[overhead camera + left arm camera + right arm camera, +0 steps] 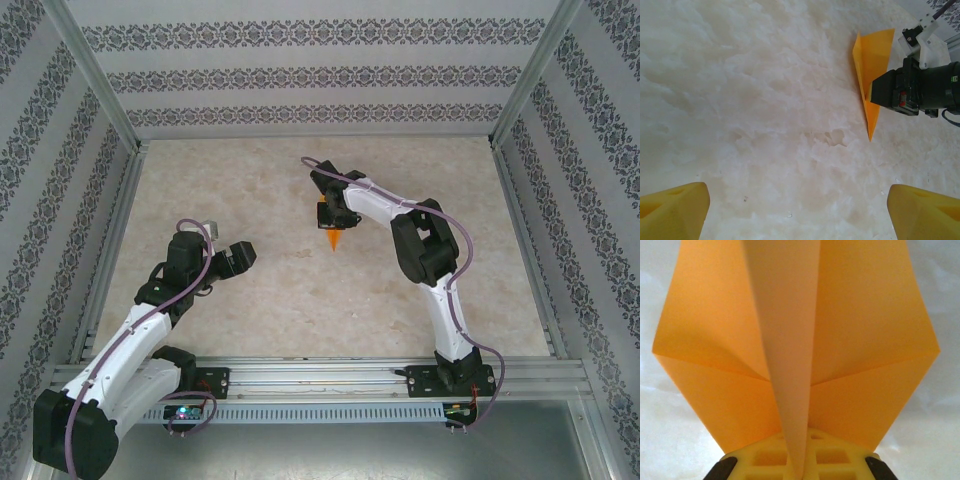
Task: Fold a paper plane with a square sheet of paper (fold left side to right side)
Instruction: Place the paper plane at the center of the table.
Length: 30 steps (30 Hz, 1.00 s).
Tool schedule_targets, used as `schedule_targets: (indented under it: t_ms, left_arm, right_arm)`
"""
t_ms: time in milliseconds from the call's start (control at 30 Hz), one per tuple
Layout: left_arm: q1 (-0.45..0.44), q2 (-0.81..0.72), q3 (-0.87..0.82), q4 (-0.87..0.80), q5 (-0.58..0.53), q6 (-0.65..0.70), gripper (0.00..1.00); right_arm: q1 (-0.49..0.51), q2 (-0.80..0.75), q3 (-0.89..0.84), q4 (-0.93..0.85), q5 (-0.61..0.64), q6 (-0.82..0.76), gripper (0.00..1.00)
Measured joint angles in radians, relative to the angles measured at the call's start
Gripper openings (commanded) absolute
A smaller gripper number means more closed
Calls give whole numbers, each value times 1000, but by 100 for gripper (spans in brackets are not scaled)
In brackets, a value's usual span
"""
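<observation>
Across the pale marbled table [300, 300], closed by patterned walls [300, 75] on three sides, both arms work from the near edge. The right arm [430, 250] is stretched toward the middle of the table. I think this is because the open centre gives the paper free room on every side. The left arm [140, 330] is bent over the left part of the table, well apart from the paper. My judgement is that it waits there so as not to be in the way, while its camera looks toward the work.

The left gripper [238, 257] holds nothing. Its two yellow fingers [672, 212] stand in the lower corners of the left wrist view, wide apart, with bare table between them. The right gripper [334, 212] points downward, and its jaws are clamped on the paper plane [333, 238].

The paper plane is at the centre of the table, directly under the right gripper, with its pointed nose toward the near edge. From the left wrist camera it looks like a slim orange dart, partly covered by the black body of the right gripper. Whether it touches the table or hangs just above it, I cannot tell.

The right wrist view explains the grip. The narrow middle ridge [790, 340] of the plane runs down between the yellow pads [765, 457], and the two wings [870, 340] open flat to each side. Pinching this ridge presses the layers together, so the creases should not spring open. All folds seem made, so I judge the task close to its end. Setting the plane down and letting go is probably what is left.
</observation>
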Motion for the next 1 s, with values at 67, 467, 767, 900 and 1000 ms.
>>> schedule_targets:
  t_ms: [67, 467, 767, 900, 1000]
  left_arm:
    - [0, 0, 0, 0, 0, 0, 92]
    - [0, 0, 29, -27, 0, 10, 92]
    - [0, -2, 31, -50, -1, 14, 92]
    - [0, -3, 31, -55, -1, 14, 92]
    - [0, -3, 31, -56, -1, 14, 92]
  right_arm:
    - [0, 0, 0, 0, 0, 0, 10]
    - [0, 0, -2, 1, -11, -11, 33]
    - [0, 0, -3, 6, -11, -23, 46]
    - [1, 0, -3, 8, -11, -23, 47]
    - [2, 0, -3, 8, -10, -24, 46]
